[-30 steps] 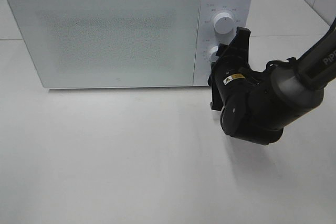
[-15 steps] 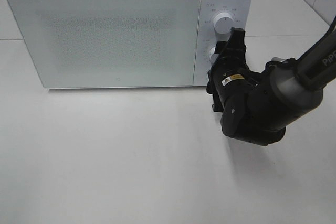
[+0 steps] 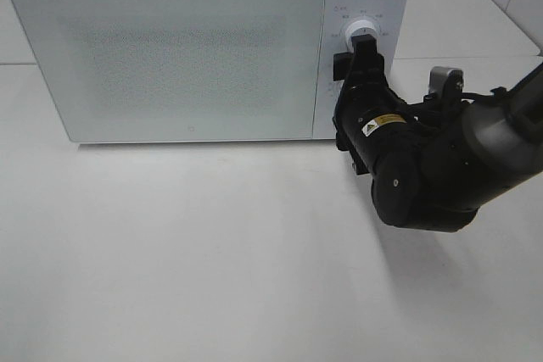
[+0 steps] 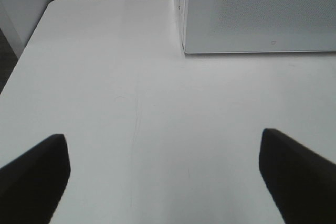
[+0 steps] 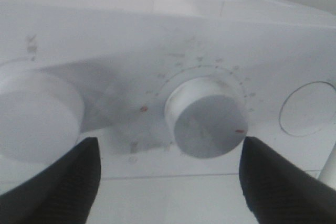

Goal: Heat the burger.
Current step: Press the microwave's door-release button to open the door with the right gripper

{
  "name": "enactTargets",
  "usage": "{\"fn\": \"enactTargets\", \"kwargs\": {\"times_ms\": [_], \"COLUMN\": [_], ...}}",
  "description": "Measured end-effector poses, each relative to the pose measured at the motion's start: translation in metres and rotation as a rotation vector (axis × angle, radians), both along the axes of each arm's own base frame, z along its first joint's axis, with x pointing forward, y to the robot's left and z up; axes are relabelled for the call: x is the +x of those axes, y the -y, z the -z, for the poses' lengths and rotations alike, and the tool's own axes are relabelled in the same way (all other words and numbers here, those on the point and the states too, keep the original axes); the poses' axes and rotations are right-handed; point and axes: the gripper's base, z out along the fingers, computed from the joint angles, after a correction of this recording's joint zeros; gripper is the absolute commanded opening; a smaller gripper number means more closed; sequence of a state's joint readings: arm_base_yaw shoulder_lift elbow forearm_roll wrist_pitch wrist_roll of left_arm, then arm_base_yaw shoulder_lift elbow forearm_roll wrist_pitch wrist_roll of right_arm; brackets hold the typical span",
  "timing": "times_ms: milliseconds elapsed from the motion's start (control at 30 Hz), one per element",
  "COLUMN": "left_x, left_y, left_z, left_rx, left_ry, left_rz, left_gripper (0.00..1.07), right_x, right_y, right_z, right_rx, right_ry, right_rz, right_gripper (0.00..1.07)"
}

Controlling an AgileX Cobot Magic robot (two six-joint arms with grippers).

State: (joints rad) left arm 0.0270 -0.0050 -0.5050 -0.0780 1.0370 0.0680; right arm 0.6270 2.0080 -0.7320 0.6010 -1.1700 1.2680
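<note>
counting one microwave [image 3: 170,48] | two knobs [image 5: 207,116] | right hand [image 5: 168,150] spread before one knob | left hand [image 4: 163,150] spread

— What has been altered at the right gripper [image 3: 355,52]?
— It has been swung round.
— And ahead of it?
— The lower knob [image 5: 207,116], earlier glimpsed beside the fingers, is now left free between them. The upper knob [image 3: 361,31] is now found just beyond one fingertip.
</note>
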Motion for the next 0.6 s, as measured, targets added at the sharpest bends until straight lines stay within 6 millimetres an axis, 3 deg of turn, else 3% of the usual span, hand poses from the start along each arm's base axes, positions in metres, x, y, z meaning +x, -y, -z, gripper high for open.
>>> {"fn": "enactTargets", "kwargs": {"times_ms": [167, 233, 300, 533, 600], "left_x": [0.000, 0.000, 0.000, 0.000, 0.000], "left_y": [0.000, 0.000, 0.000, 0.000, 0.000], "left_z": [0.000, 0.000, 0.000, 0.000, 0.000], "left_rx": [0.000, 0.000, 0.000, 0.000, 0.000], "left_ry": [0.000, 0.000, 0.000, 0.000, 0.000], "left_rz": [0.000, 0.000, 0.000, 0.000, 0.000], "left_gripper": [0.89, 0.89, 0.89, 0.89, 0.89], "right_x": [-0.006, -0.012, -0.014, -0.024, -0.025], "right_y": [-0.004, -0.007, -0.007, 0.008, 0.011], "right_z": [-0.010, -0.014, -0.016, -0.025, -0.026], "right_rx": [-0.111, -0.260, -0.303, -0.658, -0.690], "right_ry": [-0.034, -0.127, -0.152, -0.308, -0.322], "right_rz": [-0.095, -0.219, -0.256, -0.522, -0.548], "right_gripper": [0.73, 0.73, 0.73, 0.73, 0.73]}}
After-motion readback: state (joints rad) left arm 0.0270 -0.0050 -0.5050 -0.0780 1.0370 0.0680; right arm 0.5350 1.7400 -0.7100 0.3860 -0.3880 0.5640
